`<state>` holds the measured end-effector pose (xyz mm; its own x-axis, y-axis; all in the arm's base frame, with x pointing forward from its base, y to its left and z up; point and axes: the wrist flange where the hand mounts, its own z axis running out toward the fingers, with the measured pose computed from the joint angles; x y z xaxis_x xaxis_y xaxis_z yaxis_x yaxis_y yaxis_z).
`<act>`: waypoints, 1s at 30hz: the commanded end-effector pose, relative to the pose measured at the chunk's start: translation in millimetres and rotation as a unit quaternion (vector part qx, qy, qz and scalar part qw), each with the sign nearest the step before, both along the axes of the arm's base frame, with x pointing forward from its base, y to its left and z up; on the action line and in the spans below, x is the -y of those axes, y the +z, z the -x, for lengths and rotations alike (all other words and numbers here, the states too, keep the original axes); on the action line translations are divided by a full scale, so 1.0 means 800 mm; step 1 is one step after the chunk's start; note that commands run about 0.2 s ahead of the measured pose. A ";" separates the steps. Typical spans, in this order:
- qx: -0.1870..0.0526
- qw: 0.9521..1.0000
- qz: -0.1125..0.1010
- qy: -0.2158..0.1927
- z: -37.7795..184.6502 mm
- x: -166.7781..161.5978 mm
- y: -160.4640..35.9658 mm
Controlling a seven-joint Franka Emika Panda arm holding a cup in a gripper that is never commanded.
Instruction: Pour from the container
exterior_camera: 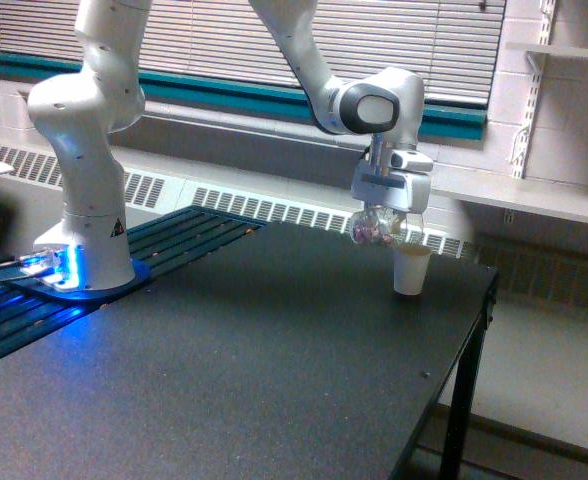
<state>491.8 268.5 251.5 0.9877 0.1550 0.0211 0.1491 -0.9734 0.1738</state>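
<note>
A lab: a robot arm (pixel 84 150) bolted beside a black bench (pixel 234 370), painted block wall (pixel 574 110), blinds (pixel 204 40) upper left.

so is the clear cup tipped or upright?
Tipped. The clear cup lies sideways in the hand, mouth toward the white paper cup; bits remain inside.

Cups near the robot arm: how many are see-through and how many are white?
See-through cups: 1, the clear cup held in the gripper, with brownish bits inside.
White cups: 1, the paper cup standing on the black table.
Total: 2 cups.
</note>
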 end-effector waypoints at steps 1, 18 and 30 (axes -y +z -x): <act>-0.005 1.000 0.016 0.019 0.000 -0.006 -0.001; -0.010 0.999 0.038 0.027 -0.011 -0.004 0.002; -0.013 0.998 0.049 0.039 -0.015 -0.015 0.000</act>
<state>504.7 272.0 251.0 0.9801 0.1976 -0.0190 0.1960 -0.9481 0.2505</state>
